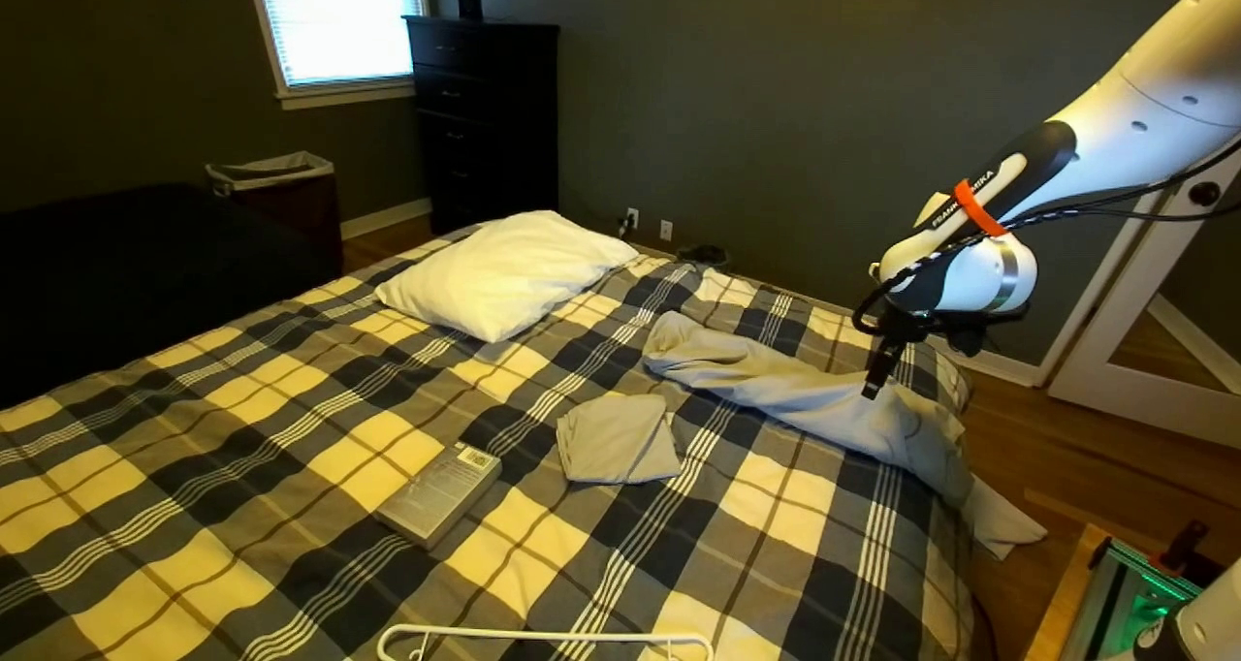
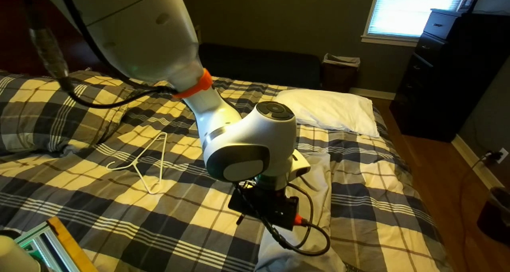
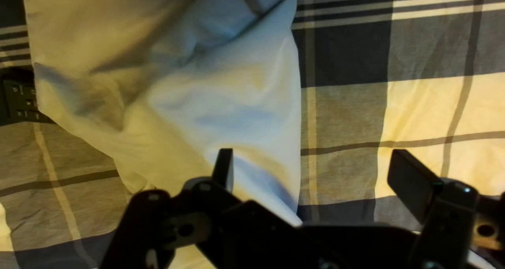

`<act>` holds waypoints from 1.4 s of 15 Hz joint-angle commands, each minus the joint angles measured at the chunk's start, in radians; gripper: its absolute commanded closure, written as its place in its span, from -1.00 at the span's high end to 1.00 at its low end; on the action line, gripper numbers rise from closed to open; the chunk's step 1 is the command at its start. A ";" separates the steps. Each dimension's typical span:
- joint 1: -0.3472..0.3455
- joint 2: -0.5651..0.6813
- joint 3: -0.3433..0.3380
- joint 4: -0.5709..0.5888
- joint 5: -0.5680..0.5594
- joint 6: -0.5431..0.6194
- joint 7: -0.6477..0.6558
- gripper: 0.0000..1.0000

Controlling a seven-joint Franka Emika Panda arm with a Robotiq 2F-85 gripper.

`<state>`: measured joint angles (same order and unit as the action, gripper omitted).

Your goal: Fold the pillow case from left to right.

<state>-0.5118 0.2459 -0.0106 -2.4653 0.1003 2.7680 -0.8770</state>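
Above pillow case (image 3: 236,95) edge and plaid bedspread (image 3: 347,115), fingers (image 3: 412,182) wide apart.

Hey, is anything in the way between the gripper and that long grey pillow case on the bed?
Nothing visible is. In the wrist view, the gripper has its fingers apart across one edge of the pillow case, with plaid bedspread alongside. A black object shows at the opposite edge, apparently clear of the gripper.
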 commanded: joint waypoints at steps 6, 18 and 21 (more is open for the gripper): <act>0.027 -0.022 -0.033 0.010 0.128 -0.041 -0.192 1.00; 0.045 0.391 0.009 0.395 0.093 0.052 -0.226 1.00; -0.007 0.515 0.053 0.500 0.102 0.050 -0.231 1.00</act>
<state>-0.4603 0.6245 -0.0078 -2.0849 0.2048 2.8082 -1.1179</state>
